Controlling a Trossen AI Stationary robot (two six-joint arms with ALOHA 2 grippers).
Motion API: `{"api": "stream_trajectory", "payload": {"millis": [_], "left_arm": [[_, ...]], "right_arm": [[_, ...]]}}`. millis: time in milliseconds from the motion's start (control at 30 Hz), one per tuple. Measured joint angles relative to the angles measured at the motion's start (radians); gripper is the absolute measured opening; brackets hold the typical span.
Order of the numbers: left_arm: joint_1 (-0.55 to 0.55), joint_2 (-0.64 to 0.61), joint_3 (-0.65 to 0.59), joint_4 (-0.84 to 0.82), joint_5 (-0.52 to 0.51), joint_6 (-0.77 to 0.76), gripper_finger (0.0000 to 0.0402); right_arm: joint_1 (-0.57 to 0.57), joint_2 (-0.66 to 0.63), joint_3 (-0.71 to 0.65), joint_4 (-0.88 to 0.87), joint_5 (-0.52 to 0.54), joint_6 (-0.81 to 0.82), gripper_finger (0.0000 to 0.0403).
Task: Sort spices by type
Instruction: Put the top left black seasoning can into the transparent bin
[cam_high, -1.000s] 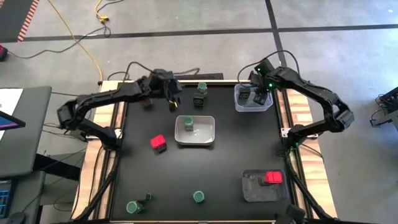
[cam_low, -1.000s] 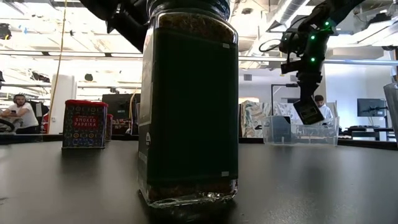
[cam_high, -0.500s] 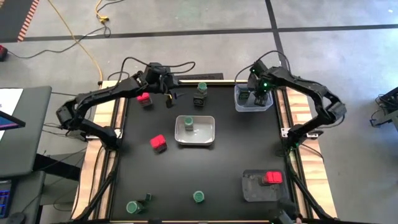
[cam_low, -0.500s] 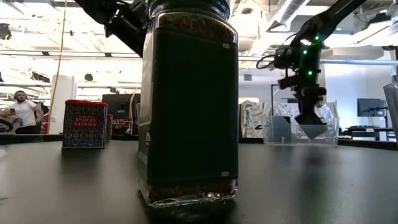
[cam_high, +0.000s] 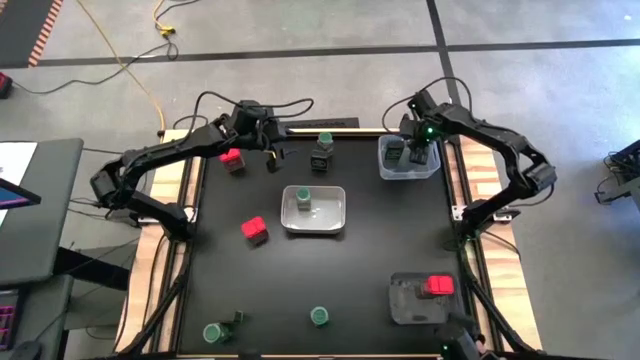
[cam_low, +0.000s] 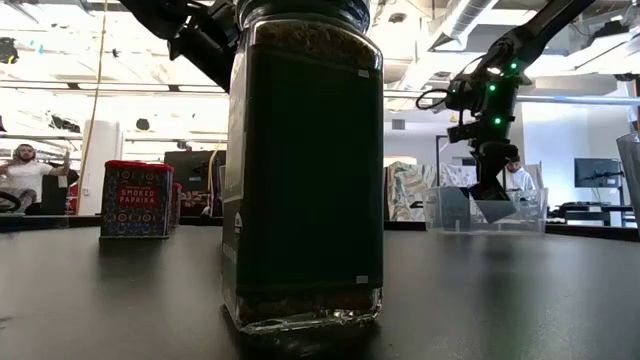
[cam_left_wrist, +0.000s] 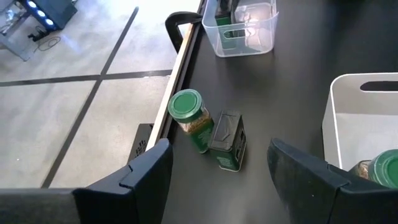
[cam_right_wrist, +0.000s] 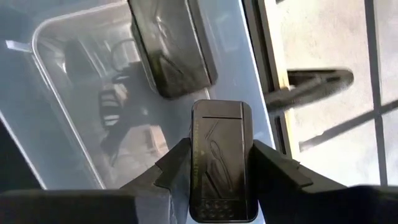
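My right gripper (cam_high: 418, 156) reaches down into the clear tray (cam_high: 386, 172) at the far right and is shut on a dark tin (cam_right_wrist: 217, 163). A second dark tin (cam_right_wrist: 173, 51) lies in the same tray. My left gripper (cam_high: 271, 156) hovers open near the far edge, between a red box (cam_high: 232, 160) and a pair standing on the table, a green-lidded jar (cam_left_wrist: 188, 115) and a dark tin (cam_left_wrist: 227, 140). Another green-lidded jar (cam_high: 303, 198) stands in the white tray (cam_high: 332, 224). A red box (cam_high: 437, 287) lies in the grey tray (cam_high: 404, 306). My right gripper pinches the dark tin between its two fingers (cam_right_wrist: 176, 167), on the tin's two long sides (cam_right_wrist: 198, 163). The fingers come from above, pointing down into the clear tray. The tin (cam_low: 497, 209) is low inside the tray; whether it rests on the floor I cannot tell.
A red box (cam_high: 254, 230) stands left of the white tray. Near the table's near edge stand two green-lidded jars (cam_high: 319, 316) (cam_high: 213, 332) and a small dark tin (cam_high: 238, 319). The near jar (cam_low: 305, 170) fills the middle of the low view. People show in the room beyond.
My right gripper has gone down, carrying the dark tin from a tilted hang above the clear tray to low inside it. My left gripper has shifted only slightly, uncovering the red box beside it.
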Motion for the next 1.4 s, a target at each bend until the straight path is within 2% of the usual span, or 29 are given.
{"api": "stream_trajectory", "payload": {"millis": [767,1400], "left_arm": [[-0.018,0.000,0.000,0.000,0.000,0.003,0.0249],[-0.025,0.000,0.000,-0.002,-0.001,-0.006,0.0249]], "right_arm": [[0.000,0.003,0.000,-0.004,-0.004,-0.010,0.0171],[0.000,0.003,0.000,-0.002,-0.005,-0.003,0.0189]]}}
